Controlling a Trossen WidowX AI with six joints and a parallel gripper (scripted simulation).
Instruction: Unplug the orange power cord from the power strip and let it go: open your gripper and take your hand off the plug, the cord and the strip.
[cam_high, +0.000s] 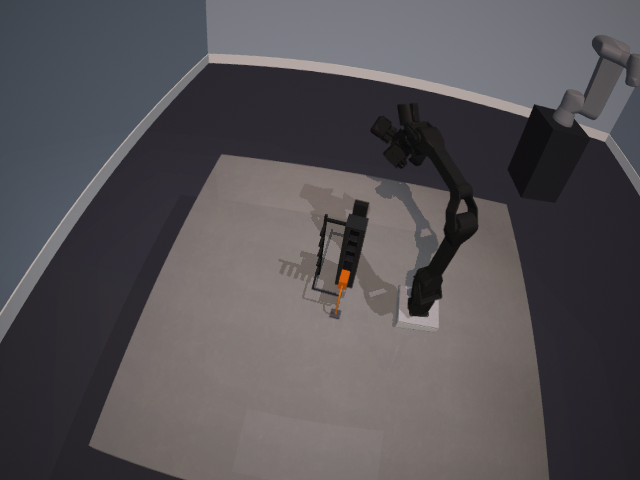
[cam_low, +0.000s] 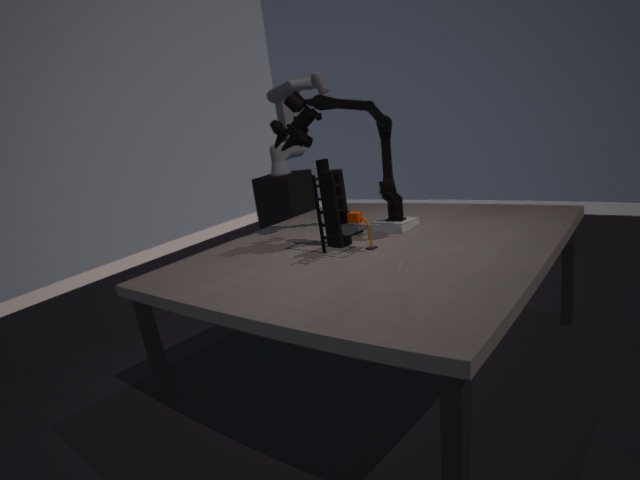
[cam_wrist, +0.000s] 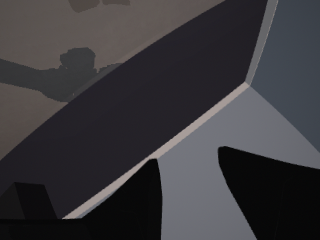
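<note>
A black power strip (cam_high: 353, 248) (cam_low: 329, 206) stands upright on the table, with a column of sockets. The orange plug (cam_high: 343, 278) (cam_low: 354, 217) sits against its lower part, at the lowest socket that I can make out; how deep it sits is hidden. The orange cord (cam_high: 338, 301) (cam_low: 370, 233) runs from the plug down to a small dark pad (cam_high: 334, 314) (cam_low: 371, 248) on the table. My gripper (cam_high: 386, 142) (cam_low: 279, 148) (cam_wrist: 188, 161) is partly open and empty, high above the table and well away from the plug, cord and strip.
A thin black frame (cam_high: 326, 291) (cam_low: 322, 237) with short pegs stands close beside the strip. My arm's white base (cam_high: 416, 323) (cam_low: 397, 225) is on the table (cam_high: 232, 351) (cam_low: 413, 294). A grey arm on a dark pedestal (cam_high: 547, 149) (cam_low: 283, 198) stands beyond the table.
</note>
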